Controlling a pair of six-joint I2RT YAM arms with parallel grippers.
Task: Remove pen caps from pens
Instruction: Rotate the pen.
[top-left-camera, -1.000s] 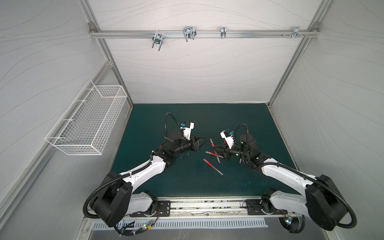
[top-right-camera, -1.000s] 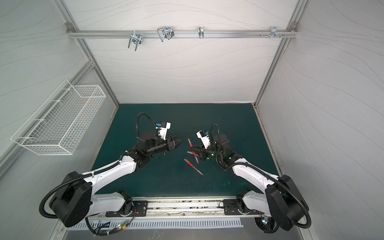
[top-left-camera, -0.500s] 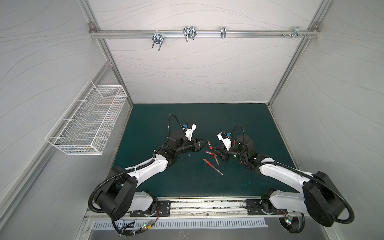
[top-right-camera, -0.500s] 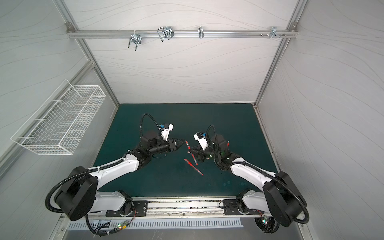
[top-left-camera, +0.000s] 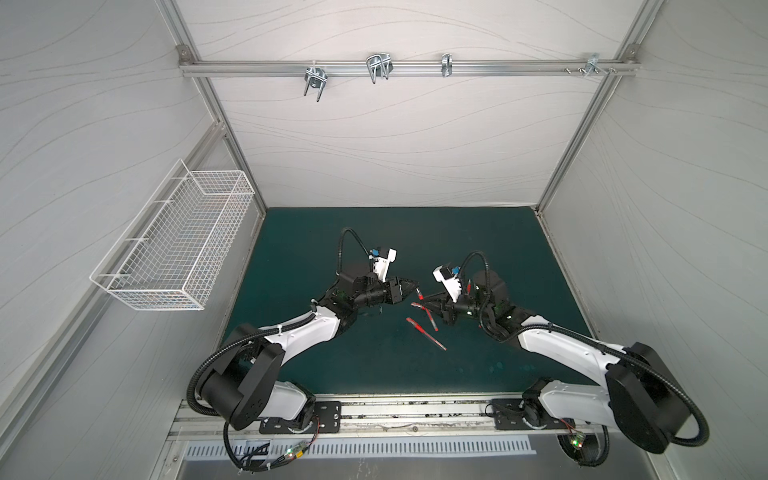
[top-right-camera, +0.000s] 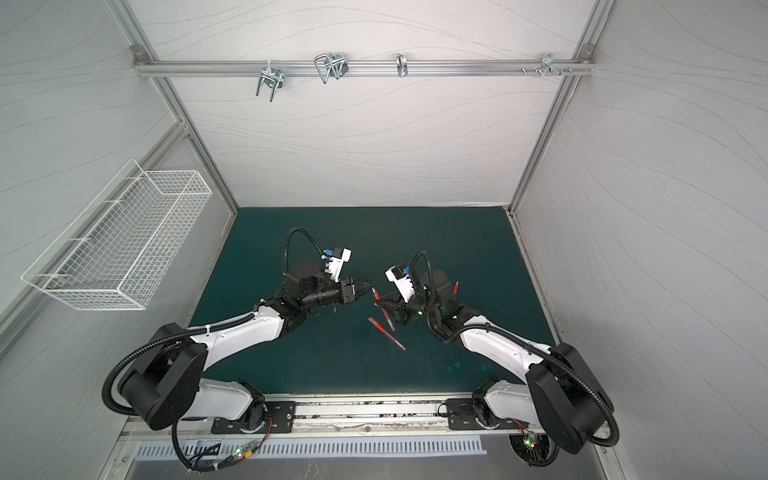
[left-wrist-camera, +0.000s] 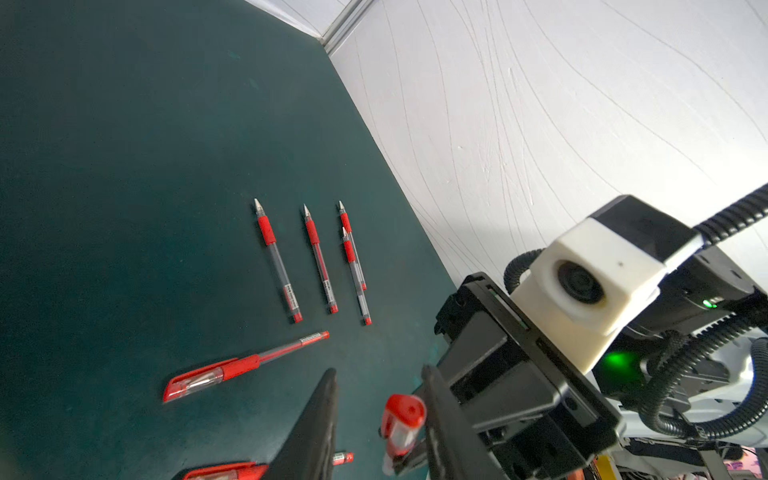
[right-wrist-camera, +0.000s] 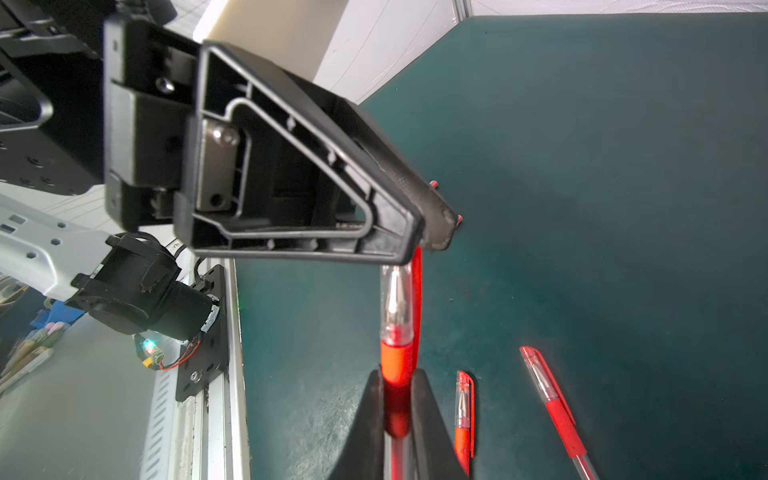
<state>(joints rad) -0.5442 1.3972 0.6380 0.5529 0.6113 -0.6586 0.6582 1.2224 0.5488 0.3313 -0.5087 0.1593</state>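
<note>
Mat (top-left-camera: 415, 237): held pen (right-wrist-camera: 395, 353) points leftward.

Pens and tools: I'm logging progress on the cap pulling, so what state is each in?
Right tool: shut on held pen.
Cap: on held pen's tip.
Left tool: open around cap.
Four pens: uncapped, lying on mat.
Two pens: capped, lying on mat.

Capped pens (top-left-camera: 426, 338) are lying near the centre of the surface (top-left-camera: 395, 232), uncapped pens (left-wrist-camera: 320, 257) are lying a little right of them; the far half is standing open.
</note>
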